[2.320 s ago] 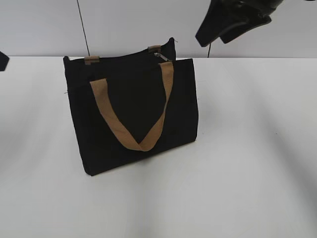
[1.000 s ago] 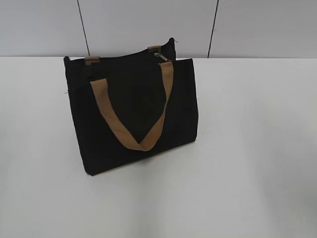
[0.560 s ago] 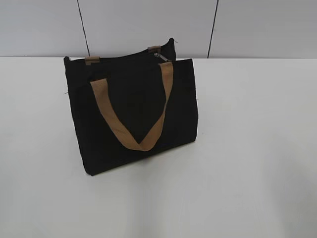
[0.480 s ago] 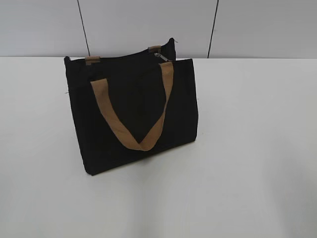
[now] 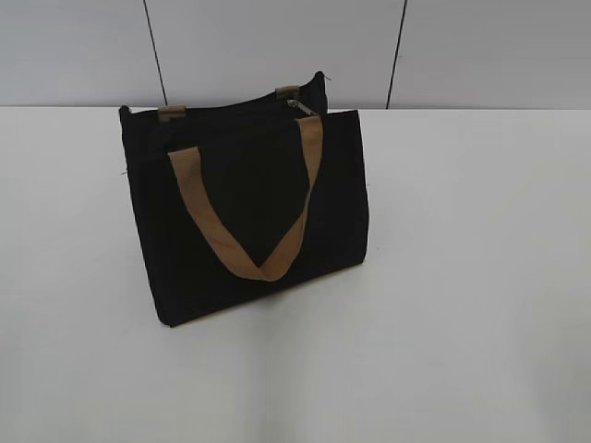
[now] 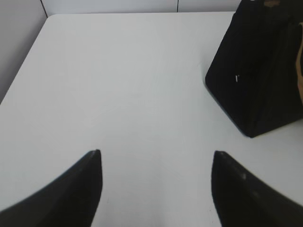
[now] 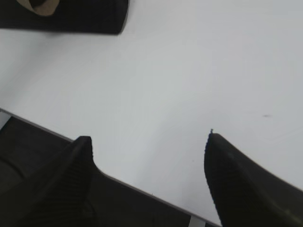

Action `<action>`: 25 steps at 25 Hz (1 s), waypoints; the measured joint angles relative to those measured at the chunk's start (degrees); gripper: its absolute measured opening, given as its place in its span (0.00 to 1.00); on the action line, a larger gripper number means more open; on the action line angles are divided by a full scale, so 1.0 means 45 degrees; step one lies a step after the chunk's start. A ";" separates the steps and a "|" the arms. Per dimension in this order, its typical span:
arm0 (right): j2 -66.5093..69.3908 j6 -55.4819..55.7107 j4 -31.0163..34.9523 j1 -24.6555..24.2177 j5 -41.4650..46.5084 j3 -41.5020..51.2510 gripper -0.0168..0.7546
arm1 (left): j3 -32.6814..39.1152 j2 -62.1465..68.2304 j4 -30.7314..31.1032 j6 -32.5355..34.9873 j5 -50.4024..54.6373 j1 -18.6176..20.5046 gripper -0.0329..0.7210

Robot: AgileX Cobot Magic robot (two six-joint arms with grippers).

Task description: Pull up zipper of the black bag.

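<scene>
Black bag [image 5: 249, 212] stands upright mid-worktop [image 5: 462, 277], zipper [image 5: 303, 106] pull at its top right end. Left pincer [image 6: 156, 163] and right pincer [image 7: 149, 144] both spread, empty, well apart from bag. We should brace bag, then pinch pull squarely.

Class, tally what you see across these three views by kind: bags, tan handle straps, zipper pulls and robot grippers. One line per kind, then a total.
Black bag: 1
Tan handle straps: 2
Zipper pull: 1
Grippers, left gripper and right gripper, jaws apart: 2
Total: 6
</scene>
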 joint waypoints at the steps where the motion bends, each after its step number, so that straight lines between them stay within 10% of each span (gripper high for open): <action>1: -0.0502 0.0021 0.0000 0.0000 0.0000 0.0000 0.74 | 0.0124 -0.0010 -0.0012 0.0031 -0.0215 0.0000 0.76; 25: -0.1199 0.0494 -0.0291 -0.1544 0.0135 0.0036 0.74 | 0.0240 -0.0040 -0.0045 0.0097 -0.0453 -0.0514 0.67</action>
